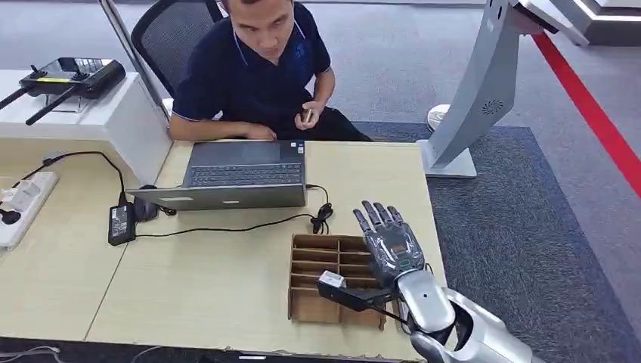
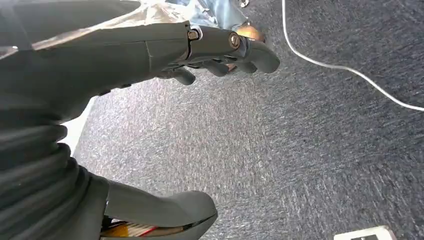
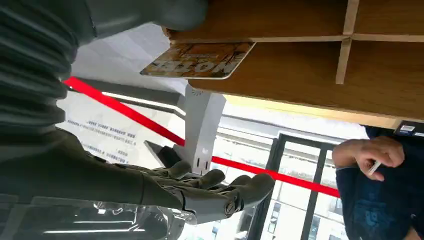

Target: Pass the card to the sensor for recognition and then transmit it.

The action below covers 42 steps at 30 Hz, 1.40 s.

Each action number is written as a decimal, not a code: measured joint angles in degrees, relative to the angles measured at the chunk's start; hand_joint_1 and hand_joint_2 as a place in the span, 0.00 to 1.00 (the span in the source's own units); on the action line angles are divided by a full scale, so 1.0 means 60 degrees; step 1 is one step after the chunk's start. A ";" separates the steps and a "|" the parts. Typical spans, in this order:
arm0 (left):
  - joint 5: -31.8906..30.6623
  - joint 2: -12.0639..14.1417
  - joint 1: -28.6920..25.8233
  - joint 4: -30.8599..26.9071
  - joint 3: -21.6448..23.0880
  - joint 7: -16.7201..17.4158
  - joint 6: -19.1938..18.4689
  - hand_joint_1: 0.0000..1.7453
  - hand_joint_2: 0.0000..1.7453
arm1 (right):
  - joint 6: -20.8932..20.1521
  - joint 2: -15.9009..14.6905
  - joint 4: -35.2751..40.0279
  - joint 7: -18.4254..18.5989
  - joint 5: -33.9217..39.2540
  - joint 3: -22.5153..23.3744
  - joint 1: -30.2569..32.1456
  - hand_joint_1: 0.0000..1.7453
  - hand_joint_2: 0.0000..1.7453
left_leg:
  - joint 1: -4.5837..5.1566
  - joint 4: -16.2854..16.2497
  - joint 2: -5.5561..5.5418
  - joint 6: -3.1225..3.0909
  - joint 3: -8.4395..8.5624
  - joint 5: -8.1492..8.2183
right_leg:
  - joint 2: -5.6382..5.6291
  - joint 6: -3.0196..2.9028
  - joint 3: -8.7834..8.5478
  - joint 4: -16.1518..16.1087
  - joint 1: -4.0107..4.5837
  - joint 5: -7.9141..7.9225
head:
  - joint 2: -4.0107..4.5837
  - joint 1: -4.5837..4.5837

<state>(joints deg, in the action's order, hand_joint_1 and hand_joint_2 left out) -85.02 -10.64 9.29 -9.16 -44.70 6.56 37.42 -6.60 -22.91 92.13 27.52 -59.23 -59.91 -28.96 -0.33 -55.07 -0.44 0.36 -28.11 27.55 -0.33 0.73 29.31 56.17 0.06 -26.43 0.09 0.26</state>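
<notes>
The robot's right hand is hanging over a box of slots on the tabletop.

The wide pale wooden tabletop [image 1: 212, 287] is carrying everything, and a person in a dark blue shirt [image 1: 257, 68] is sitting behind it. A tall white sensor stand [image 1: 484, 91] is standing on the grey carpet beside the tabletop. A grey laptop [image 1: 234, 175] is lying open near the person. The brown cardboard box with slots [image 1: 321, 261] is sitting at the near edge. The dark grey right hand [image 1: 389, 242] is reaching over it, fingers [image 1: 376, 215] spread apart and holding nothing. The orange printed card [image 3: 200, 60] is resting in a slot, just beside the thumb. The left hand [image 2: 125, 55] is hanging over the carpet, fingers loosely bent, holding nothing.
</notes>
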 joint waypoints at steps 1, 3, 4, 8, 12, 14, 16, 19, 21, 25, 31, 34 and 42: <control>0.0000 0.0000 0.0001 0.0000 0.0000 0.0000 0.0000 0.00 1.00 | -0.0019 -0.0011 0.0000 0.0000 0.0000 -0.0007 -0.0020 0.14 1.00 | 0.0000 0.0000 0.0000 0.0000 0.0000 0.0000 | 0.0000 0.0000 0.0000 0.0000 0.0000 0.0000 | 0.0000 0.0000; 0.0000 0.0000 -0.0004 0.0000 0.0000 0.0000 0.0000 0.00 1.00 | -0.0030 -0.0018 0.0000 0.0000 -0.0004 -0.0015 -0.0038 0.14 1.00 | 0.0000 0.0000 -0.0001 0.0000 0.0000 0.0000 | 0.0000 0.0000 0.0000 0.0000 0.0000 0.0000 | 0.0000 0.0000; 0.0004 0.0000 -0.0004 0.0000 0.0000 0.0000 0.0000 0.00 1.00 | -0.0033 -0.0022 0.0000 0.0000 -0.0004 -0.0022 -0.0045 0.14 1.00 | 0.0000 0.0000 -0.0001 0.0000 0.0000 0.0000 | 0.0000 0.0000 0.0000 0.0000 0.0000 0.0000 | 0.0000 0.0000; 0.0004 0.0000 -0.0004 0.0000 0.0000 0.0000 0.0000 0.00 1.00 | -0.0033 -0.0026 0.0000 0.0000 -0.0004 -0.0069 -0.0064 0.14 1.00 | 0.0000 0.0000 -0.0001 0.0000 0.0000 0.0000 | 0.0000 0.0000 0.0000 0.0000 0.0000 0.0000 | 0.0000 0.0000; 0.0004 0.0000 -0.0003 0.0000 0.0000 0.0000 0.0000 0.00 1.00 | -0.0033 -0.0033 0.0000 0.0000 -0.0004 -0.0076 -0.0069 0.17 1.00 | 0.0000 0.0000 0.0000 0.0000 0.0000 0.0000 | 0.0000 0.0000 0.0000 0.0000 0.0000 0.0000 | 0.0000 0.0000; 0.0004 0.0000 -0.0003 0.0000 0.0000 0.0000 0.0000 0.00 1.00 | -0.0040 -0.0036 0.0000 0.0000 -0.0007 -0.0076 -0.0072 0.20 1.00 | 0.0000 0.0000 -0.0001 0.0000 0.0000 0.0000 | 0.0000 0.0000 0.0000 0.0000 0.0000 0.0000 | 0.0000 0.0000; 0.0004 0.0000 -0.0004 0.0000 0.0000 0.0000 0.0000 0.00 1.00 | -0.0048 -0.0040 0.0000 0.0000 -0.0011 -0.0080 -0.0080 0.86 1.00 | 0.0000 0.0000 -0.0001 0.0000 0.0000 0.0000 | 0.0000 0.0000 0.0000 0.0000 0.0000 0.0000 | 0.0000 0.0000; 0.0004 0.0000 -0.0004 0.0000 0.0000 0.0000 0.0000 0.00 1.00 | -0.0059 -0.0044 0.0000 0.0000 -0.0011 -0.0080 -0.0105 1.00 1.00 | 0.0000 0.0000 0.0000 0.0000 0.0000 0.0000 | 0.0000 0.0000 0.0000 0.0000 0.0000 0.0000 | 0.0000 0.0000; 0.0004 0.0000 -0.0004 0.0000 0.0000 -0.0004 0.0000 0.00 1.00 | -0.0070 -0.0044 0.0000 0.0000 -0.0011 -0.0084 -0.0111 1.00 1.00 | 0.0000 0.0000 -0.0001 0.0000 0.0000 0.0000 | 0.0000 0.0000 0.0000 0.0000 0.0000 0.0000 | 0.0000 0.0000; 0.0004 0.0000 -0.0004 0.0000 0.0000 -0.0026 0.0000 0.00 1.00 | -0.0080 -0.0047 0.0000 0.0000 -0.0011 -0.0087 -0.0115 1.00 1.00 | 0.0000 0.0000 0.0000 0.0000 0.0000 0.0000 | 0.0000 0.0000 0.0000 0.0000 0.0000 0.0000 | 0.0000 0.0000; 0.0004 0.0000 -0.0004 0.0000 0.0000 -0.0026 0.0000 0.00 1.00 | -0.0084 -0.0058 0.0000 0.0000 -0.0007 -0.0087 -0.0130 1.00 1.00 | 0.0000 0.0000 -0.0001 0.0000 0.0000 0.0000 | 0.0000 0.0000 -0.0001 0.0001 0.0000 0.0000 | 0.0000 0.0000; 0.0004 0.0000 -0.0006 0.0000 0.0000 -0.0026 0.0000 0.00 1.00 | -0.0106 -0.0058 0.0000 0.0000 0.0000 -0.0087 -0.0150 1.00 1.00 | 0.0000 0.0000 -0.0002 0.0000 -0.0001 0.0000 | 0.0001 0.0000 -0.0001 0.0000 0.0000 0.0000 | 0.0000 0.0000; 0.0033 0.0004 -0.0005 0.0000 0.0000 -0.0033 0.0000 0.00 1.00 | -0.0212 -0.0069 0.0000 0.0000 0.0084 -0.0175 -0.0212 1.00 1.00 | 0.0000 0.0000 -0.0001 0.0000 -0.0001 0.0000 | 0.0000 0.0000 0.0000 -0.0001 0.0000 0.0000 | 0.0000 0.0000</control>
<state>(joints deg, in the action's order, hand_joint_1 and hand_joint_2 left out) -84.83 -10.62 9.26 -9.16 -44.70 6.36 37.42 -7.87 -23.32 92.13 27.52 -58.73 -60.96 -30.23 -0.33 -55.07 -0.45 0.36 -28.11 27.55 -0.33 0.73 29.31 56.17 0.06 -26.43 0.09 0.26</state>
